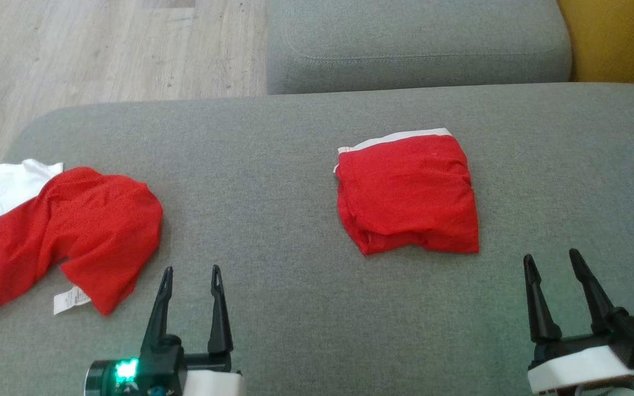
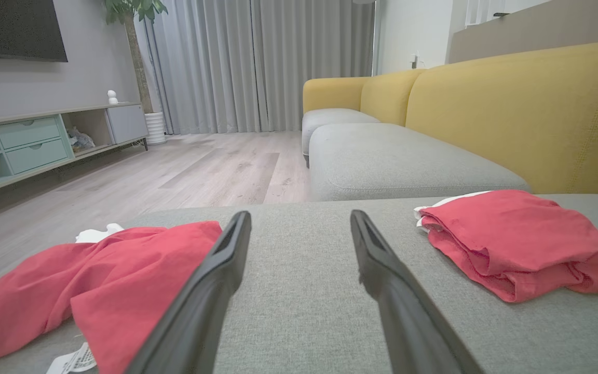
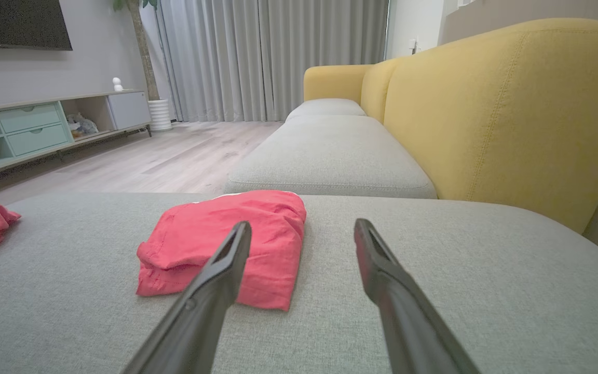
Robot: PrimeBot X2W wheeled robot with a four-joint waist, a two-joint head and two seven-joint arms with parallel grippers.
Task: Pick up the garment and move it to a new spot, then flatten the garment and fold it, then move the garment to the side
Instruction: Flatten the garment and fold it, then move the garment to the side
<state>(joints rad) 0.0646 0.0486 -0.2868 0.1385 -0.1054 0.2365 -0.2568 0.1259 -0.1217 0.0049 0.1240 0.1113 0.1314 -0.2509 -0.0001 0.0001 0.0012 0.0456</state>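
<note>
- Lying on the grey seat cushion [image 1: 273,165] are two red garments. A crumpled garment [image 1: 69,231] sits at the robot's left near the cushion's edge, and a folded garment [image 1: 408,192] sits right of centre, well apart from it.
- The folded one is a compact, roughly square stack with a white band [image 1: 399,137] along its far edge. The crumpled one is bunched, with a white part [image 1: 22,181] on its far side and a care label [image 1: 71,300] poking out on the near side.
- The left end effector [image 1: 192,269] hovers just beside the crumpled garment's near edge, fingers spread and nothing between them.
- The right end effector [image 1: 550,256] sits near the folded garment's near right corner, likewise spread and empty.
- Both pieces look like thin knit: light, limp and not fragile, so they would probably sag and drape when lifted.
- The layers probably slide over one another, so a shallow pinch may catch only the top one.
- The crumpled piece seems the one left to work. Take it at two spaced points along a hem or shoulder line, one per end effector, so it hangs open.
</note>
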